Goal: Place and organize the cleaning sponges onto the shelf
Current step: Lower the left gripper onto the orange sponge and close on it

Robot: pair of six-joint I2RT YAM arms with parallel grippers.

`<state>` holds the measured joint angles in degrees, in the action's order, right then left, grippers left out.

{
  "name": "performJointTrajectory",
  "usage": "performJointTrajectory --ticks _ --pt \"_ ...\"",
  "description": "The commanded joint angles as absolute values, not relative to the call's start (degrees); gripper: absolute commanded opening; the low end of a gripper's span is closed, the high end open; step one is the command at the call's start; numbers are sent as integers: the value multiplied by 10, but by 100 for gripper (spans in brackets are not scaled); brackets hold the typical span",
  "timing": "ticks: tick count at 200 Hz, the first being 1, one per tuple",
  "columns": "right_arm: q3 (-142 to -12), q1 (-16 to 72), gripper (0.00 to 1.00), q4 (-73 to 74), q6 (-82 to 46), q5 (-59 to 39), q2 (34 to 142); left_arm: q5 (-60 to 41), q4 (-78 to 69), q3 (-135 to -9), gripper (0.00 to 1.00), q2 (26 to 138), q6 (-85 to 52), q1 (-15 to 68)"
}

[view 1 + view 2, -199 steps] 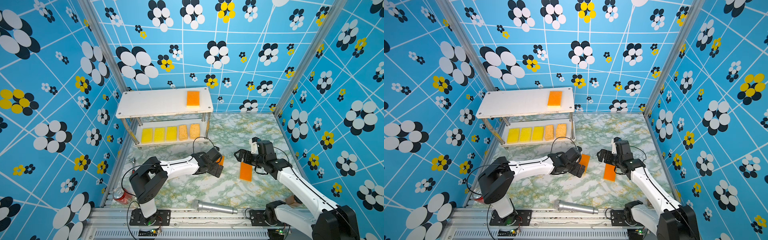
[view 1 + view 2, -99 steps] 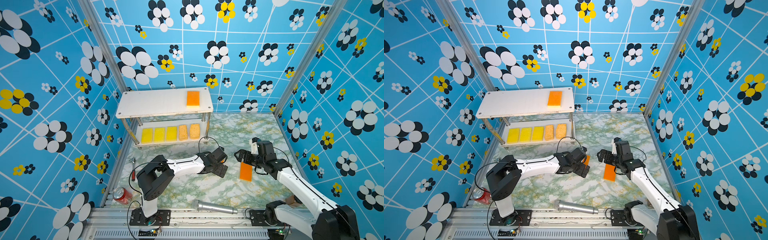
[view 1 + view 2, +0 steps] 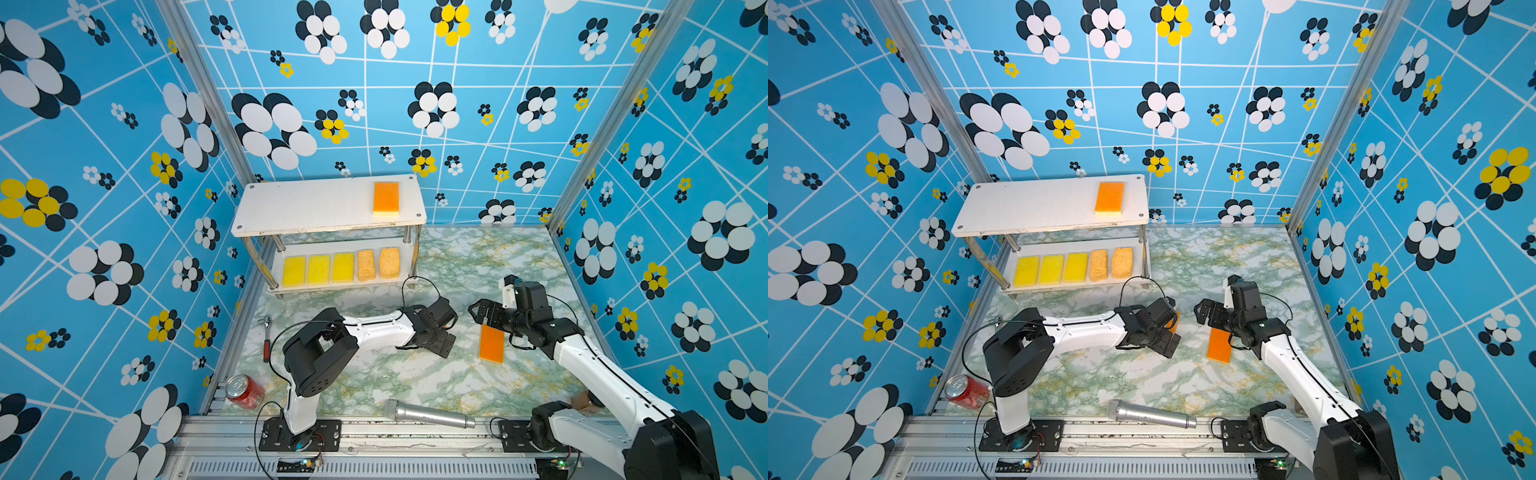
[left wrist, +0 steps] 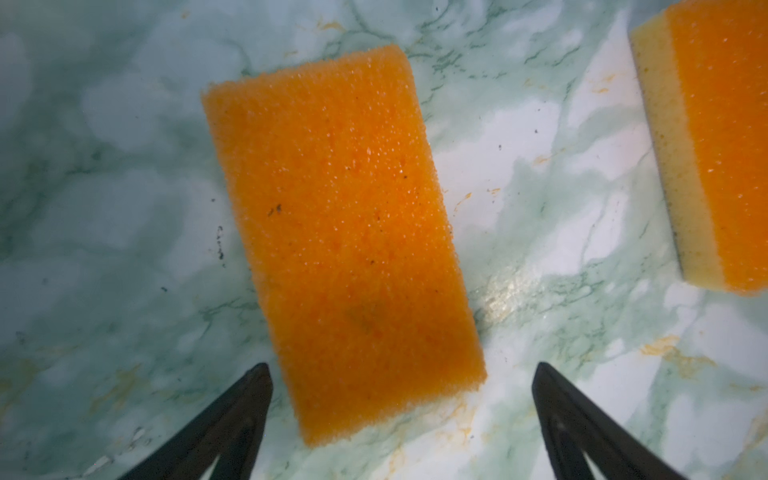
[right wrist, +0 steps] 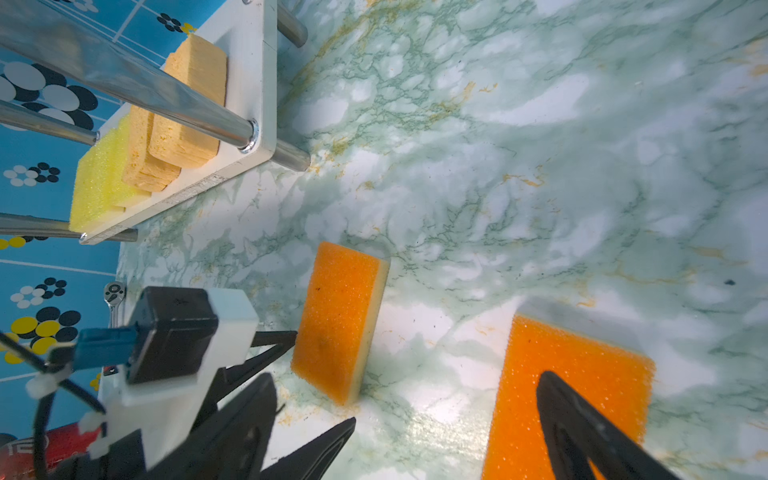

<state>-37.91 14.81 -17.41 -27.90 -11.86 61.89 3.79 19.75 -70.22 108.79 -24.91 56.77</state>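
Starting at the far left, a red soda can [image 3: 245, 392] stands upright and a ratchet wrench [image 3: 267, 340] rests by the edge of the counter [image 3: 478, 257]. Neither belongs to this job, so I leave them be. Behind them the shelf [image 3: 316, 205] stands against the back wall. Its lower tier is filled by kind, with three yellow sponges [image 3: 318, 269] side by side and then two tan sponges [image 3: 366, 264]. I take that full row as the reason the orange ones go on top. The shelved orange sponge [image 3: 386, 198] sits at the right end of the upper board, leaving bare board to its left for the other two. In front of the shelf, my left fingers [image 4: 232, 419] are spread wide and empty over the left orange sponge [image 4: 345, 232], which lies flat on the counter, orange face up. Their tips flank its near end across the narrow width, lined up, I judge, to pinch the long sides. How close they are to the counter I cannot tell. A silver microphone [image 3: 428, 414] lies along the front edge, clear of both arms. Further right, the right orange sponge [image 3: 491, 343] also lies flat on the counter. My right fingers [image 5: 582, 428] are apart and hold nothing. One tip is over that sponge and the other over bare counter, so they do not yet straddle it.
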Motion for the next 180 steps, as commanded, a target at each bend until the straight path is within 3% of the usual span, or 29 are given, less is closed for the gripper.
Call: performJointTrajectory --ticks 1,180 --pt "-371 144 99 -174 -281 -113 620 58 217 -725 99 1108 -255 570" --pt "-369 143 99 -172 -281 -112 626 83 244 -756 99 1142 -269 571"
